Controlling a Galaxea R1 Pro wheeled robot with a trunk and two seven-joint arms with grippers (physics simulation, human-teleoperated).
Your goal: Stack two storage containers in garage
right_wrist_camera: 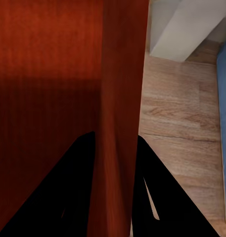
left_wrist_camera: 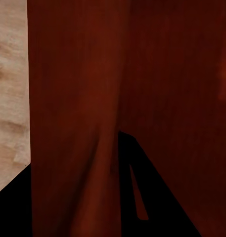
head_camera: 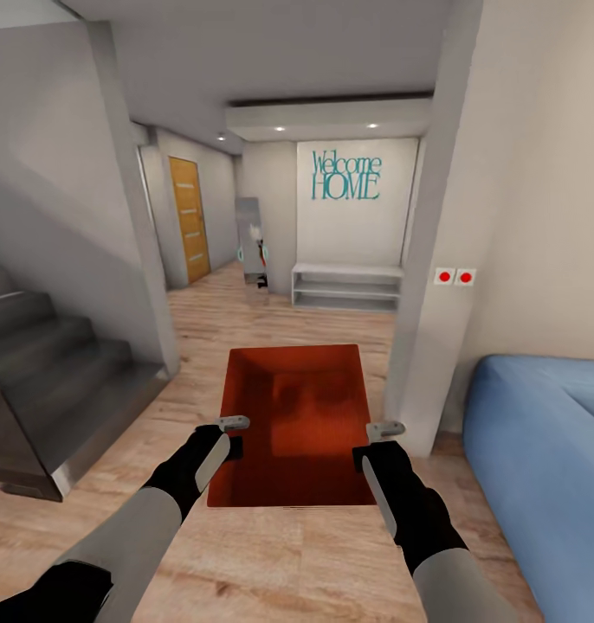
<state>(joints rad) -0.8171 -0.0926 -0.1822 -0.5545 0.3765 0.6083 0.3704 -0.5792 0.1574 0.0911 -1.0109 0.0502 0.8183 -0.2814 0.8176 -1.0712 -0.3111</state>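
One orange-red storage container [head_camera: 297, 415] hangs level in front of me above the light wood plank floor [head_camera: 271, 562] of the living room. My left gripper [head_camera: 232, 435] is shut on its left wall and my right gripper [head_camera: 377, 441] is shut on its right wall. In the left wrist view the container's red wall [left_wrist_camera: 78, 98] runs between the dark fingers [left_wrist_camera: 147, 197]. The right wrist view has the thin red wall [right_wrist_camera: 120, 98] pinched between two black fingers [right_wrist_camera: 157, 197]. The garage is out of view.
Dark grey stairs [head_camera: 54, 363] rise at the left. A white pillar [head_camera: 418, 329] stands just right of the container, with a blue sofa [head_camera: 539, 450] beyond it. Ahead lie a hallway with a wooden door [head_camera: 189, 221], a mirror [head_camera: 252, 247] and a white shelf bench [head_camera: 347, 287].
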